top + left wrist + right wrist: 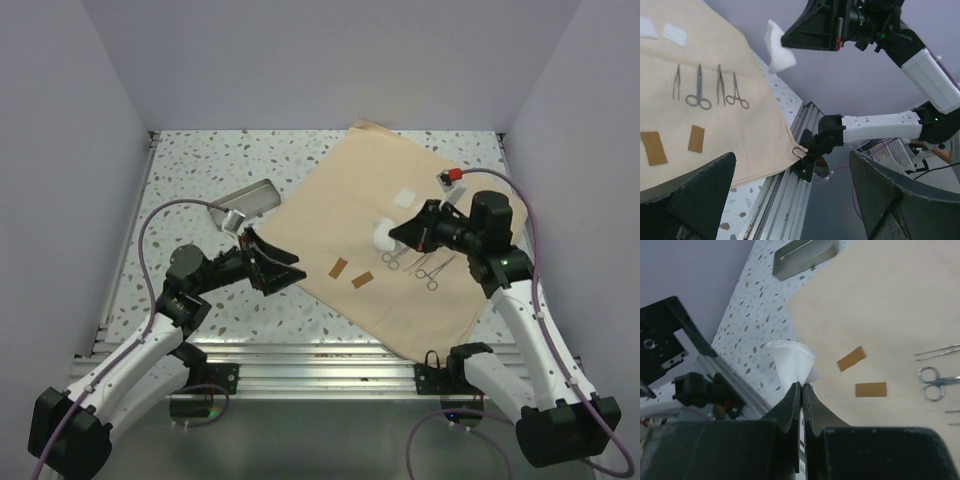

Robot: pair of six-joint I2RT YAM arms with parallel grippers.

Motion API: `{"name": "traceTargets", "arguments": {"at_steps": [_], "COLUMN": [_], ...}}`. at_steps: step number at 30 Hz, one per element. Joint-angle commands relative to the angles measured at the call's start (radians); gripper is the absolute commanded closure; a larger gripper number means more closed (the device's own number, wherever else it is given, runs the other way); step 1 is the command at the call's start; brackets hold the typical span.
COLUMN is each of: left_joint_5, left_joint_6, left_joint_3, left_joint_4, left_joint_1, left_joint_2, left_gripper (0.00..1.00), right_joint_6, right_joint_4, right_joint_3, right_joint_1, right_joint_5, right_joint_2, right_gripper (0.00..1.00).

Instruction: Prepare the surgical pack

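right gripper (pixel 802 386) — pinched tight on white gauze pad (pixel 790 360) | left gripper (pixel 287 269) — jaws wide apart, empty

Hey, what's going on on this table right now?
The right gripper is shut on a white gauze pad, held above the tan cloth sheet, which lies flat and unfolded. On the cloth lie silver instruments and two brown strips. The steel tray sits off it, on the table to the left. The left gripper hangs open near the cloth's left edge, empty.

Ahead of the spread left gripper (pixel 792 156), gauze (pixel 778 52) is pinched by the right gripper (pixel 786 39); four instruments (pixel 699 100) are laid on cloth (pixel 720 45).
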Motion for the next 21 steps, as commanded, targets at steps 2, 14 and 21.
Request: {"name": "traceTargets", "arguments": {"at_steps": [2,14,21], "left_joint_5": [0.006,-0.146,-0.173], "left_joint_6": [-0.066,0.031,0.005], "left_joint_3": [-0.043,0.012,0.020], "left_joint_4": [0.269,0.344,0.450], "left_joint_1": [-0.065,-0.298,-0.339], "left_joint_2": [-0.023,0.199,0.304], "left_gripper": [0.00,0.00,0.00], "right_joint_6": [0.035,0.109,0.123], "right_joint_4": [0.027,0.090,0.108], "right_joint_3": [-0.040,-0.034,-0.028], "right_joint_1": [0.091,0.281,0.334], "right_joint_5": [-0.232,-0.262,-0.242], "right_joint_2": [-0.029,-0.015,0.000], "right_gripper": [1.00,1.00,1.00]}}
